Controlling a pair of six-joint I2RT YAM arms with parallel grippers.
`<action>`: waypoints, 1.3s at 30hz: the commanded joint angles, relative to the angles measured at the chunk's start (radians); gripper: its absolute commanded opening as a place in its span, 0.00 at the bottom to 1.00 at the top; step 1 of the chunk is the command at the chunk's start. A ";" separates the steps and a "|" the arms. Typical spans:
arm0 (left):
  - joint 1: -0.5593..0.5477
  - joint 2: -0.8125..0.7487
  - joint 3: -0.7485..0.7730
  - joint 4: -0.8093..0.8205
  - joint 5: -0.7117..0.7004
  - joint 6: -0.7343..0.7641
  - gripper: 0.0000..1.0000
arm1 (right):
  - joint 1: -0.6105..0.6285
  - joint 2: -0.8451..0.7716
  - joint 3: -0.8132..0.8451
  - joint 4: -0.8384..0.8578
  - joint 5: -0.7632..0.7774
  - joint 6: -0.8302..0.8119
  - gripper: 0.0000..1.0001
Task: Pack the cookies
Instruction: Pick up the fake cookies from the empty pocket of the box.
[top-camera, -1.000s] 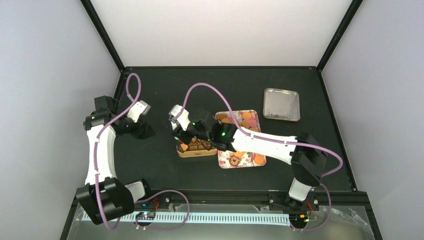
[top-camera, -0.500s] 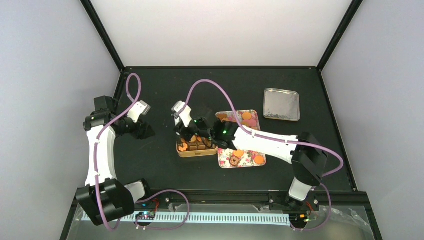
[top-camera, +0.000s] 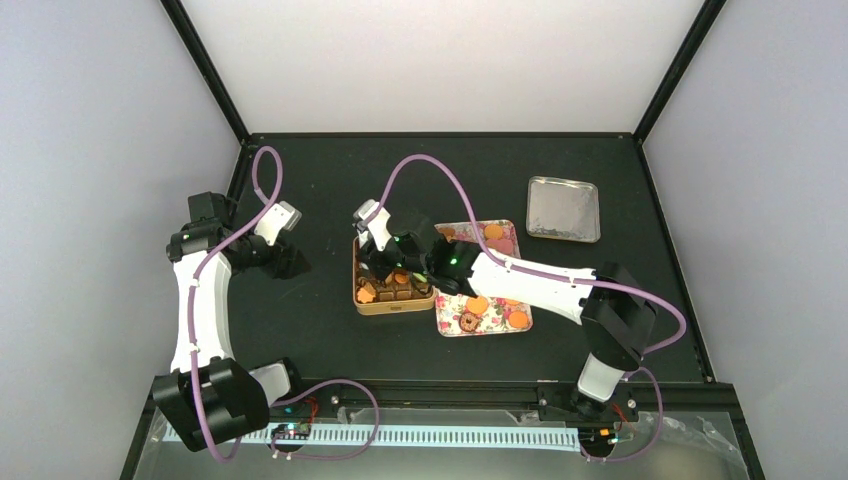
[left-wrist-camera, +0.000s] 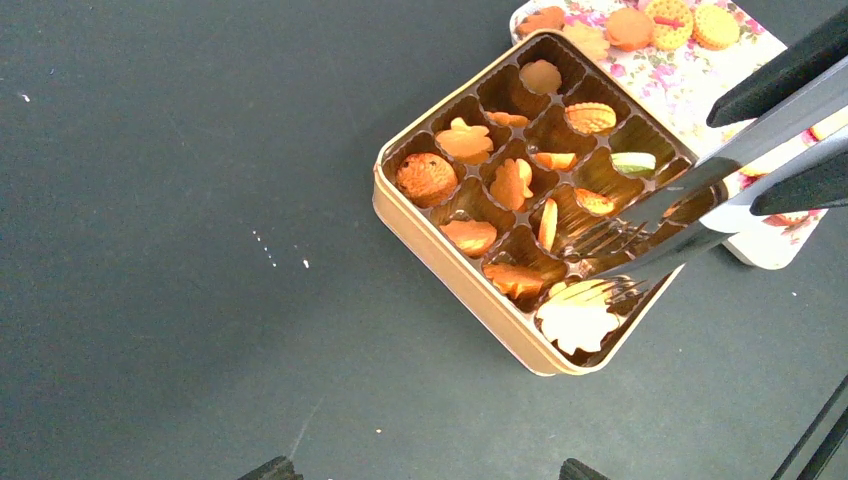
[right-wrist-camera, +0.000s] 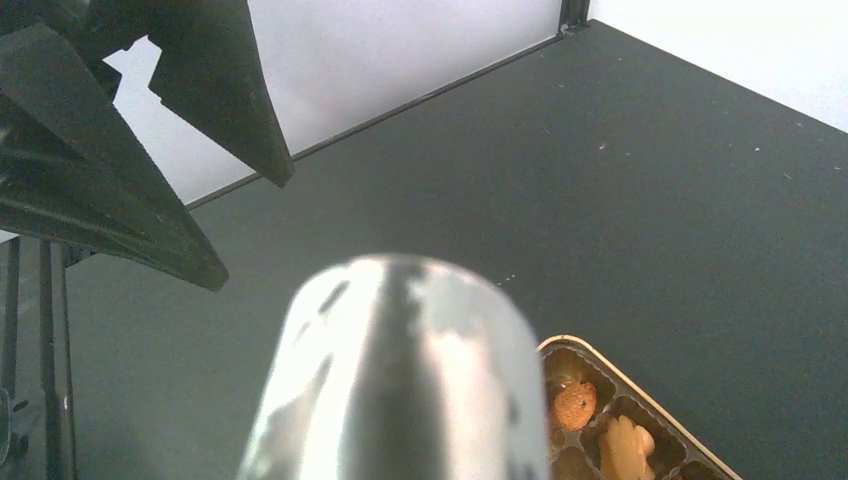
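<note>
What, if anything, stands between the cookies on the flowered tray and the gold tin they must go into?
Nothing solid does. The cookies lie on the flowered tray, right beside the open gold tin. Only the tongs, held in the right gripper, reach over the tin's cups.

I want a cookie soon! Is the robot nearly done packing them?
Done: most cups of the tin hold cookies. In hand: the right end effector grips tongs, their tips down inside the tin; whether they hold a cookie is unclear. Left: several loose cookies wait on the floral tray, and the tin has no lid on.
</note>
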 joint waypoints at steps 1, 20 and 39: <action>0.009 -0.016 0.018 -0.019 0.031 0.028 0.69 | 0.001 -0.006 -0.008 0.040 -0.041 0.029 0.27; 0.009 -0.019 -0.007 0.009 0.012 0.036 0.69 | 0.001 -0.044 0.003 0.061 -0.054 0.079 0.30; 0.001 -0.045 -0.146 0.194 -0.023 0.005 0.68 | 0.004 -0.020 -0.035 0.070 -0.032 0.163 0.30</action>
